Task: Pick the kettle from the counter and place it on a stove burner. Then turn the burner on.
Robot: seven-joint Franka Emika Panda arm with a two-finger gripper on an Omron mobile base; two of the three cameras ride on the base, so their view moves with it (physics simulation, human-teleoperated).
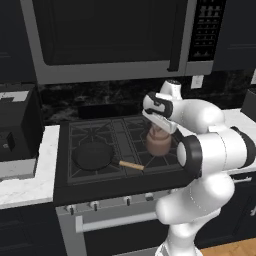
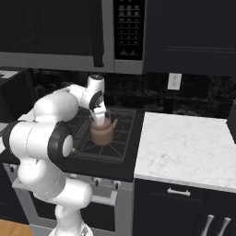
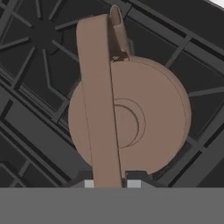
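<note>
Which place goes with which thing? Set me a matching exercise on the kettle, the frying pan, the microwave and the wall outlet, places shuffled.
Things:
1. kettle
2. frying pan
3. microwave
4. wall outlet

Places:
A. above the cooktop
B. on the dark backsplash above the white counter
C. on the left front grate
D. over the right-hand grates, its handle between the fingers of the claw

Pairs: 1-D, 2-C, 3-A, 4-B
</note>
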